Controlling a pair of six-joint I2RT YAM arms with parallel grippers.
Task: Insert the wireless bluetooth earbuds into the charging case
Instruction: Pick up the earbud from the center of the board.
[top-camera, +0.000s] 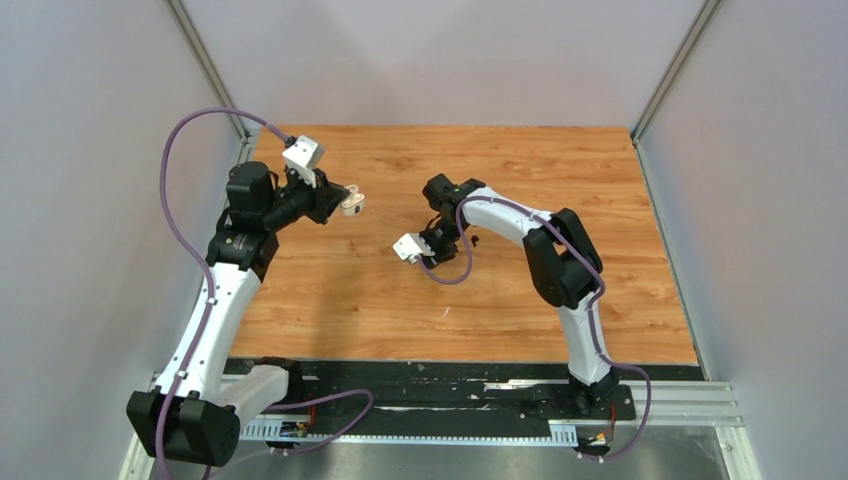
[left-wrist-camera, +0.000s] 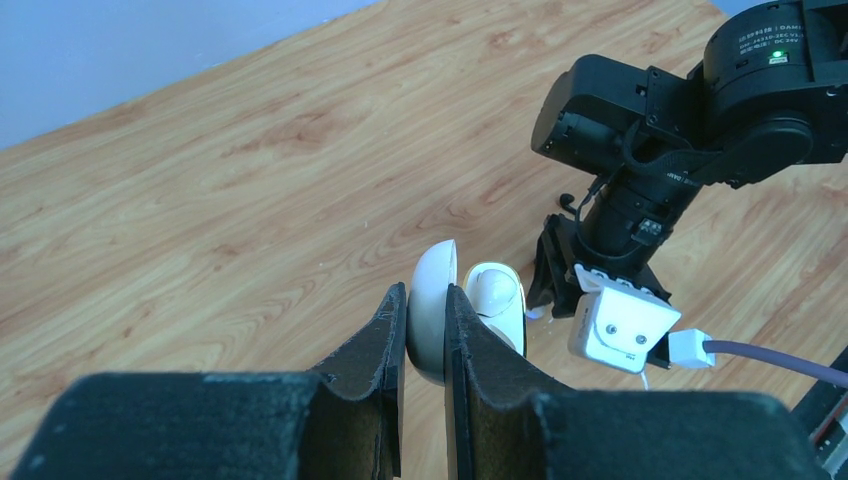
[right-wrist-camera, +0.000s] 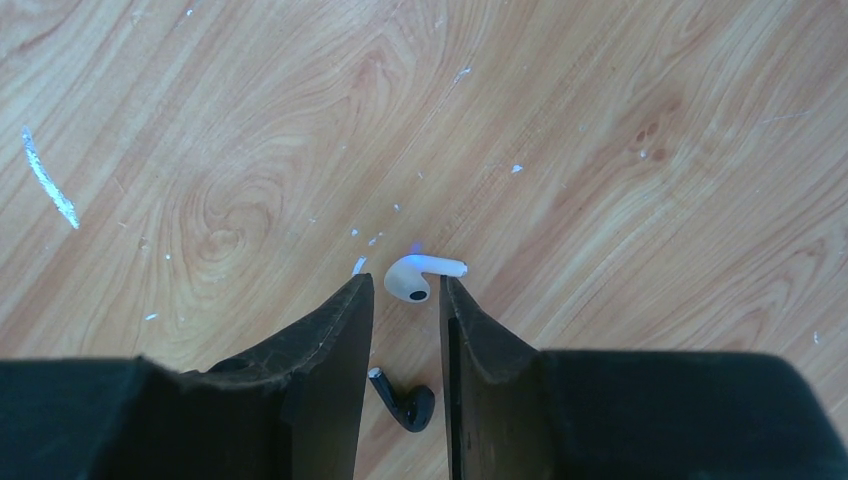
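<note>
The right pincer (right-wrist-camera: 406, 284) stands partly open. Its two black fingers straddle a tiny white plastic stemmed earbud (right-wrist-camera: 418, 272) that lies on the pale-brown wood-grain table (right-wrist-camera: 620, 140). A sliver of gap shows beside the bud, so nothing looks clamped yet. The left pincer (left-wrist-camera: 425, 300) is closed tight on the domed lid of the small glossy white plastic charging case (left-wrist-camera: 495, 295), holding it up off the wood with the lid swung open.

Take the white earbud as the mark. A tiny black plastic stemmed earbud (right-wrist-camera: 405, 405) lies just beside it, further back between the same fingers. The case hangs well apart from it, toward the left arm's side. Another black earbud shows on the table behind the right gripper.

The bud looks feather-light, hard and slick, so it is likely to skid or flick out under a squeeze. I judge the rounded head the better hold, which leaves the stem free to enter the case. Around the white earbud the wood is open apart from the black one and some small pale flecks (right-wrist-camera: 45, 180). The table edges lie well away, so a straight lift has room, though the black bud could get nudged.
</note>
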